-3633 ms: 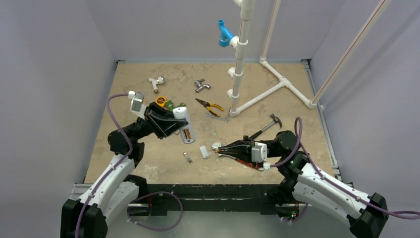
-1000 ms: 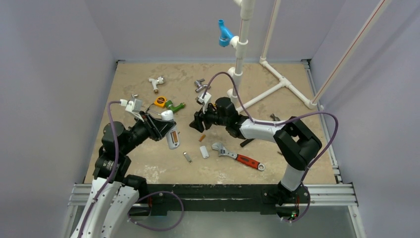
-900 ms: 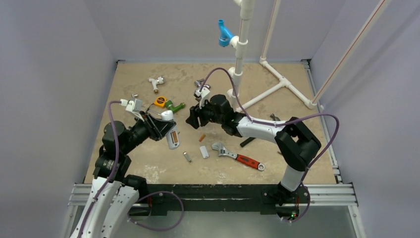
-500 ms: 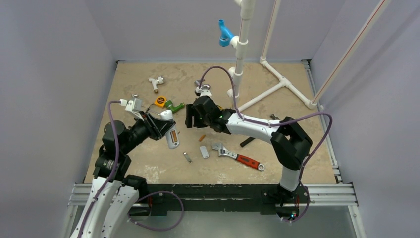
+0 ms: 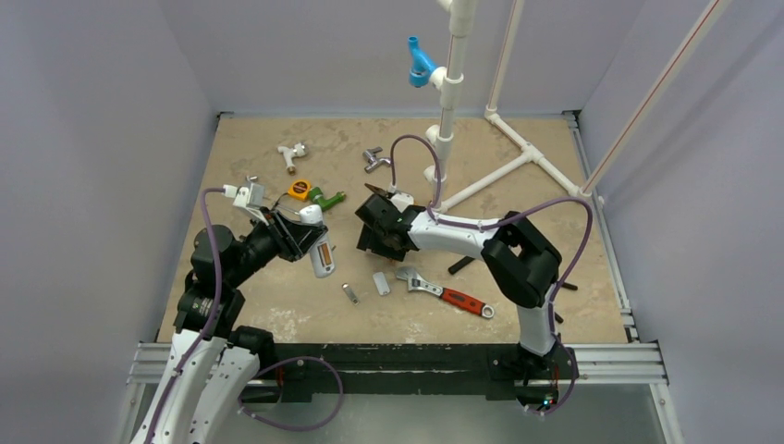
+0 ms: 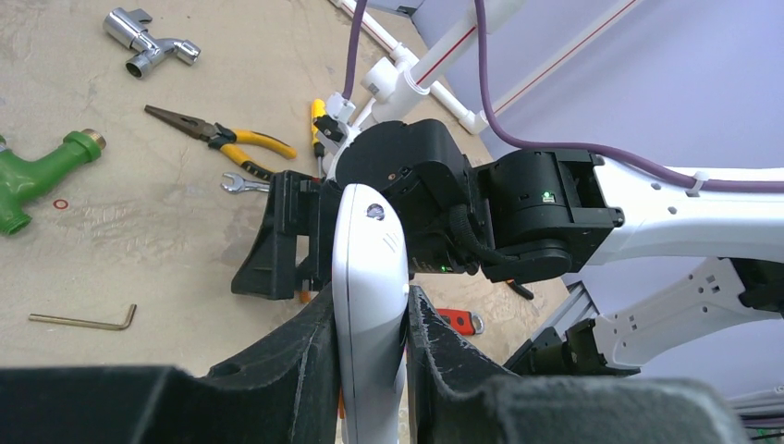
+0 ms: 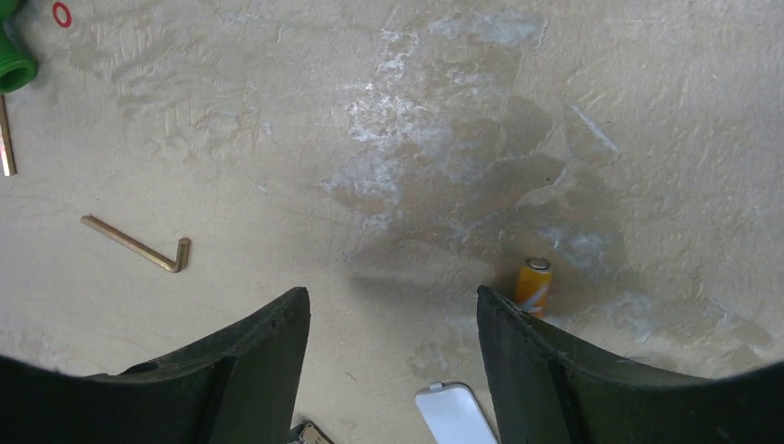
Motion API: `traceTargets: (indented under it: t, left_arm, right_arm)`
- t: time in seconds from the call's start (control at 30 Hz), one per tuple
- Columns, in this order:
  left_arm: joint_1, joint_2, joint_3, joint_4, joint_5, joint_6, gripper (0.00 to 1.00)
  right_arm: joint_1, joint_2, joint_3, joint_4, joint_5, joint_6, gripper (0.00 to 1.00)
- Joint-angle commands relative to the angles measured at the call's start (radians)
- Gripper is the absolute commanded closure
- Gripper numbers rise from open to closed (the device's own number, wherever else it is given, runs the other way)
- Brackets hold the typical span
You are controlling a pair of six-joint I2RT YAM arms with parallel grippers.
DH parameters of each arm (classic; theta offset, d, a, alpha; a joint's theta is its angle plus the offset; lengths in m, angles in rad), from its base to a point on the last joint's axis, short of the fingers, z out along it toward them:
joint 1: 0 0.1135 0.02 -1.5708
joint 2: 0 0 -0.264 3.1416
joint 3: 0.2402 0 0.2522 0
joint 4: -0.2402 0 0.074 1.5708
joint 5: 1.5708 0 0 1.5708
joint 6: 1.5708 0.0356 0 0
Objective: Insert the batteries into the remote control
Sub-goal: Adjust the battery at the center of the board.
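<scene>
Left gripper [image 6: 370, 310] clamps the white remote control [image 6: 368, 250]; right gripper [image 7: 388, 319] gapes wide, empty, one orange battery [image 7: 533, 285] on the table [image 7: 462, 139] at its three o'clock

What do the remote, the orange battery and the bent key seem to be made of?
The remote looks like smooth white plastic, by its soft sheen. The battery has a glossy orange wrap and a silvery metal end cap. The bent key is probably metal: thin, brass-toned, dull.

Clamps white rectangular plastic remote control [image 6: 366, 250] in left gripper [image 6: 370, 301], raised near sandy surface's [image 5: 259, 305] left edge; stretches right arm [image 5: 462, 236] across mid-surface, right gripper [image 7: 393, 314] pointing down, jaws apart.
</scene>
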Motion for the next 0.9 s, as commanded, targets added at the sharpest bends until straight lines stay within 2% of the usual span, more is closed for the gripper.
traceTargets:
  t: [0.0,0.1,0.47,0.63,0.87]
  left_arm:
    - [0.006,0.001,0.038,0.044,-0.007,-0.018,1.00]
    - [0.006,0.004,0.036,0.046,-0.007,-0.017,1.00]
    - [0.006,0.011,0.035,0.052,-0.002,-0.019,1.00]
    - [0.006,0.020,0.031,0.059,0.000,-0.023,1.00]
    - [0.006,0.021,0.029,0.061,0.004,-0.024,1.00]
  right_arm:
    - [-0.018,0.016,0.042,-0.094,0.061,0.139,0.36]
    - [-0.016,0.014,0.033,-0.086,0.073,0.126,0.36]
    - [-0.010,-0.145,0.011,-0.152,0.319,0.045,0.36]
    - [-0.011,-0.154,0.009,-0.207,0.310,0.056,0.36]
    - [-0.013,-0.080,-0.004,-0.221,0.243,0.091,0.38]
